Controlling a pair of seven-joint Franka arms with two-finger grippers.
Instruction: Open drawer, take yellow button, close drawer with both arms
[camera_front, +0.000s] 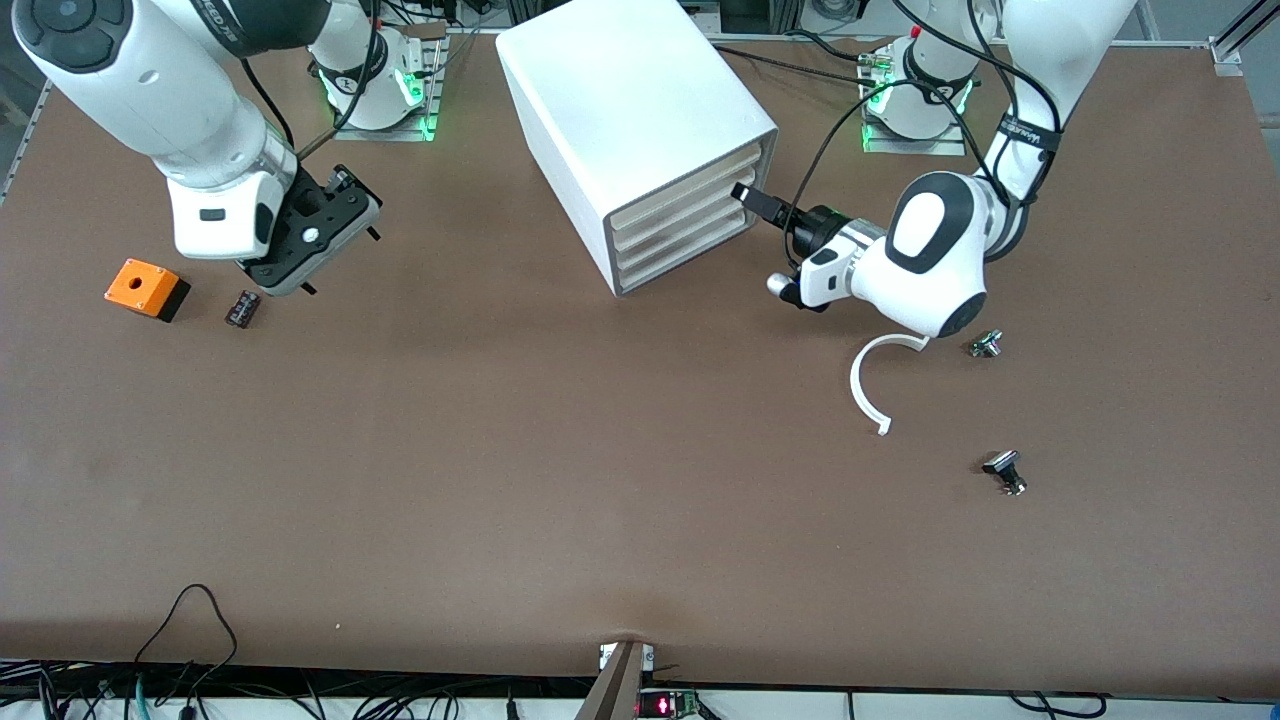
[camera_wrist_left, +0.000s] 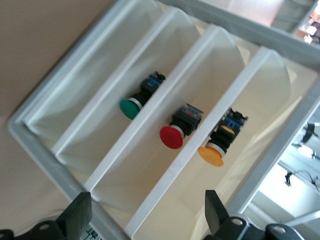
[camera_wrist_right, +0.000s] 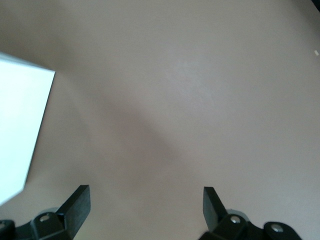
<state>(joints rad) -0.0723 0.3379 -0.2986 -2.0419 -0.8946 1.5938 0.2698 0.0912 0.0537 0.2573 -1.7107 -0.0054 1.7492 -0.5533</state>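
Observation:
The white cabinet (camera_front: 640, 120) stands at the back middle of the table, and all four of its drawers look pushed in. My left gripper (camera_front: 748, 197) is open right in front of the drawer fronts. The uppermost drawer (camera_front: 690, 172) is the one nearest its fingertips. In the left wrist view, my left gripper (camera_wrist_left: 145, 220) is open across the fronts of the upper drawers. The orange-yellow button (camera_wrist_left: 215, 151) lies inside the uppermost drawer (camera_wrist_left: 260, 100). My right gripper (camera_front: 342, 262) is open and empty over bare table at the right arm's end. It shows the same in its wrist view (camera_wrist_right: 146, 210).
A green button (camera_wrist_left: 131, 107) and a red button (camera_wrist_left: 172, 136) lie in lower drawers. An orange square box (camera_front: 145, 287) and a small dark piece (camera_front: 243, 307) lie near my right gripper. A white curved strip (camera_front: 872, 385), a metal piece (camera_front: 987, 344) and a black-capped piece (camera_front: 1005, 470) lie near the left arm.

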